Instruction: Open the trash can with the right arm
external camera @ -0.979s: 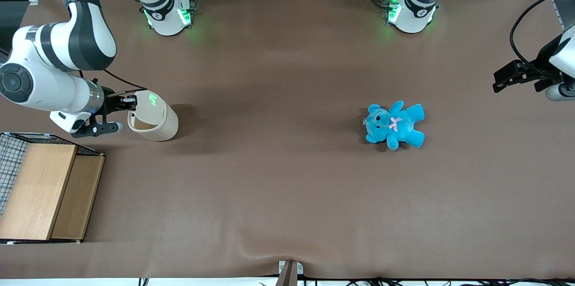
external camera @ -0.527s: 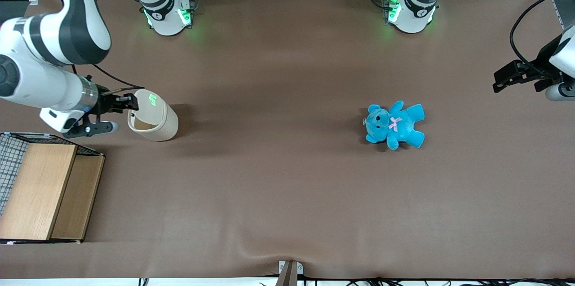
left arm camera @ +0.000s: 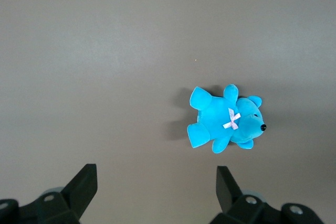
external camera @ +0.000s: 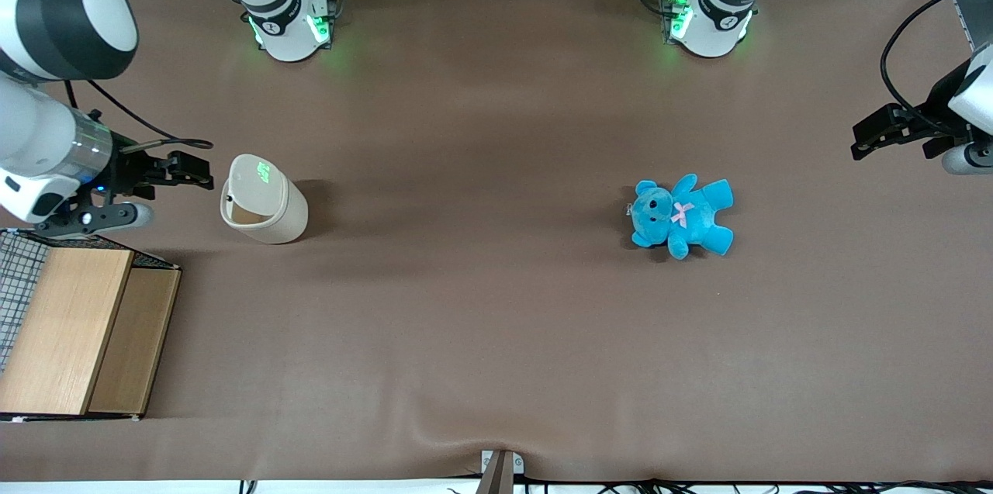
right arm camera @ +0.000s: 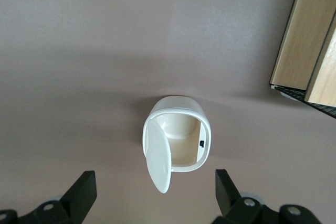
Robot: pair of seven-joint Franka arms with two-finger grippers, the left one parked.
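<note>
Pincer [external camera: 203, 171] now clear of open trash can [external camera: 264, 210]

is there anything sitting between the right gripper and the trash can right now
Nothing visible does. The gripper hangs open beside the trash can, apart from it, with only bare table between them. The wooden box sits nearer the front camera, off that line. The lid already stands flipped up.
</note>
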